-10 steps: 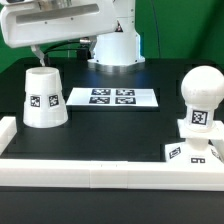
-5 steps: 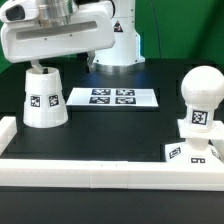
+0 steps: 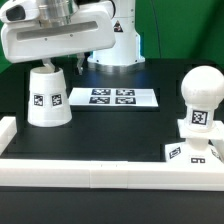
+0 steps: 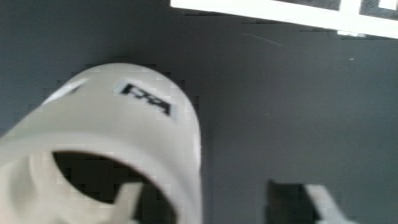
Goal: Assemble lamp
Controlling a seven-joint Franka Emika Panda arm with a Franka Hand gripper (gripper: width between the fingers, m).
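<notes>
Exterior view: shade sits narrow end up on the worktop, just beside the marker board; bulb already seated on the base, well apart from the shade, so the shade goes on last. Tool hangs from above at the shade's top, arm near vertical. Wrist view: shade fills the lower left of the frame, one finger alongside; likely straddling the rim, but open or clamped, cannot tell.

arm: low, upper left of exterior view | pincer: fingers pointing down
</notes>
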